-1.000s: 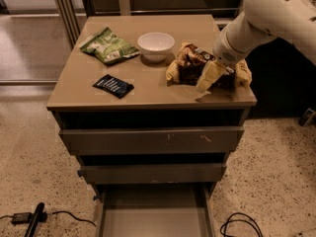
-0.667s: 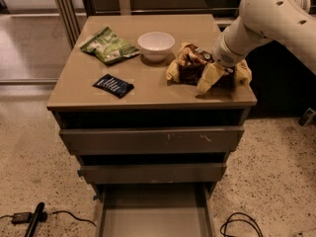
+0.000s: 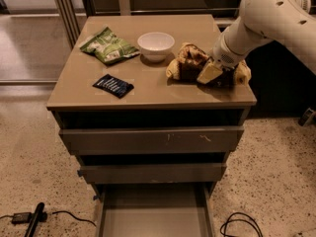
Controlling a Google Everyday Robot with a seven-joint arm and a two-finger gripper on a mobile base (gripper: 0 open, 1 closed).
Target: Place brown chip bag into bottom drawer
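The cabinet (image 3: 148, 90) stands with its bottom drawer (image 3: 153, 216) open towards me. On the right of its top lies the brown chip bag (image 3: 186, 63), the gripper (image 3: 220, 66) down against it; whether it has a hold, I cannot tell. A white bowl (image 3: 156, 45) sits just left.

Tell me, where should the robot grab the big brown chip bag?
Probably the puffy middle, from above. The brown chip bag lies crumpled on the cabinet top, so its raised folds face upward and its sides sit low. The gripper sits on the bag's half away from the white bowl.
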